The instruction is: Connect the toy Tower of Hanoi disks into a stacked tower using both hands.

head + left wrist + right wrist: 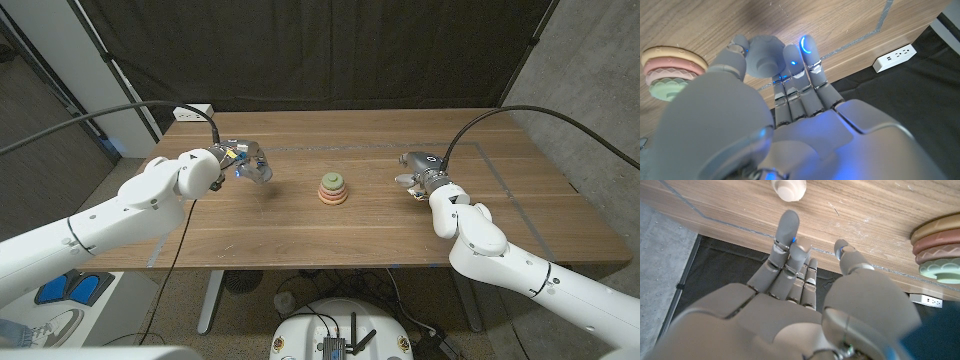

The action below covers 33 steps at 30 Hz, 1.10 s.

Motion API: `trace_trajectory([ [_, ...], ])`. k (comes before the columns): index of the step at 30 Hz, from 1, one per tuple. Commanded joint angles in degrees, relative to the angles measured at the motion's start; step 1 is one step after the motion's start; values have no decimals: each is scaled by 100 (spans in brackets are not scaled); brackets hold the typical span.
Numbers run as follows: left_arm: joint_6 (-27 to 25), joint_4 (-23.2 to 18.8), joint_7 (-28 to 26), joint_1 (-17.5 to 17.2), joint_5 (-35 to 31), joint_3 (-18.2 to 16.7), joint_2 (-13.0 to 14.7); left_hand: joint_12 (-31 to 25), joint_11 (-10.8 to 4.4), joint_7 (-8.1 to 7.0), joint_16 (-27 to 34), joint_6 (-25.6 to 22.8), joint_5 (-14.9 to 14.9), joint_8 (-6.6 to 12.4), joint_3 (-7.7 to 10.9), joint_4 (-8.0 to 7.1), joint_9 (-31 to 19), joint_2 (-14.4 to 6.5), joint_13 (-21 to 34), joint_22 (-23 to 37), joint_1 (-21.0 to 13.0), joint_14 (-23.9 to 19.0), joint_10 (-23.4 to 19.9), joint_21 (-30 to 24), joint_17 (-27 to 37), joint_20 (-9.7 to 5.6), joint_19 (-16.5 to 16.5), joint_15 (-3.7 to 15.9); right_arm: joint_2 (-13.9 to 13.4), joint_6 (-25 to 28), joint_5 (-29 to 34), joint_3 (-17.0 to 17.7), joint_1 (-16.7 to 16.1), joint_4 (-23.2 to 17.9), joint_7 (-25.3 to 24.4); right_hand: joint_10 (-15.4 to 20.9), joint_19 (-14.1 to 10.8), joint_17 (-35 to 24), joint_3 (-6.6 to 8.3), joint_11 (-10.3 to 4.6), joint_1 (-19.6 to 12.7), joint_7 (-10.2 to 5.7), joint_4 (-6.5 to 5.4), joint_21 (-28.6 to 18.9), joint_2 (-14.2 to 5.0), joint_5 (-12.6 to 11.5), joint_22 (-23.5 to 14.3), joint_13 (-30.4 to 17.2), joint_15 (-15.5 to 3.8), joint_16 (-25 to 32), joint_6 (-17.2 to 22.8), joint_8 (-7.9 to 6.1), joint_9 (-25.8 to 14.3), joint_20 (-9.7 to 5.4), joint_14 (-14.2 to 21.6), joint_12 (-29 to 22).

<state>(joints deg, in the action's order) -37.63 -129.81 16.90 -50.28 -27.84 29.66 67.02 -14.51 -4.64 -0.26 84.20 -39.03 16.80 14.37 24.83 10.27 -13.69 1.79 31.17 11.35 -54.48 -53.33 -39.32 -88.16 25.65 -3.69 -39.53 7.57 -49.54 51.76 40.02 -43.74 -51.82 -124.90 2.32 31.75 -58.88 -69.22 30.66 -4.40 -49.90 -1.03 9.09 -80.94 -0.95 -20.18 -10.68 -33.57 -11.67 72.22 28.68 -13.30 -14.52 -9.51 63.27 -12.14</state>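
Disks (334,188) stacked mid-table (300,235); left robot hand (248,163) holding a disk, right robot hand (417,175) empty, fingers apart.

Left hand (245,162) raised, holding a disk, right hand raised, fingers apart, empty, arms reaching inward

We see the stack of disks (334,188) on the table (300,235) near its middle, each disk resting on the one below. The left hand (246,163) is to its left, the right hand (421,172) to its right — both well apart from it. A power strip (195,112) lies at the table's far left corner.
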Motion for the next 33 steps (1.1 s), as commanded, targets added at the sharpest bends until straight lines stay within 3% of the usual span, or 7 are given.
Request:
trace_trajectory([
  [1, 139, -22, -124, 13, 63, -54, -19, -8, -445, -7, 41, -26, 32, -18, 21, -56, -34, -168, 32, 13, -164, -32, -461, -34, 31, -816, 0, 506, -4, 44, 4, -90, 73, 2, 14, 18, 15, -16, 19, 0, 5, 8, 24, -1, 45, -47, 1, -25, -97, -6, 36, -23, -31, -303, 16, 22],
  [33, 1065, 270, -300, 361, -51, 137, -594, 81, -452, -12, 25, -46, 44, -87, -9, -58, -63, -171, 74, 15, -200, 1, -474, -41, 34, -815, 11, 507, -168, 257, -88, -60, -12, -211, 19, 25, -7, -36, 28, 32, 1, 55, 25, -12, 21, -66, -3, -34, -96, 12, 23, -13, -42, -306, 38, 22],
])
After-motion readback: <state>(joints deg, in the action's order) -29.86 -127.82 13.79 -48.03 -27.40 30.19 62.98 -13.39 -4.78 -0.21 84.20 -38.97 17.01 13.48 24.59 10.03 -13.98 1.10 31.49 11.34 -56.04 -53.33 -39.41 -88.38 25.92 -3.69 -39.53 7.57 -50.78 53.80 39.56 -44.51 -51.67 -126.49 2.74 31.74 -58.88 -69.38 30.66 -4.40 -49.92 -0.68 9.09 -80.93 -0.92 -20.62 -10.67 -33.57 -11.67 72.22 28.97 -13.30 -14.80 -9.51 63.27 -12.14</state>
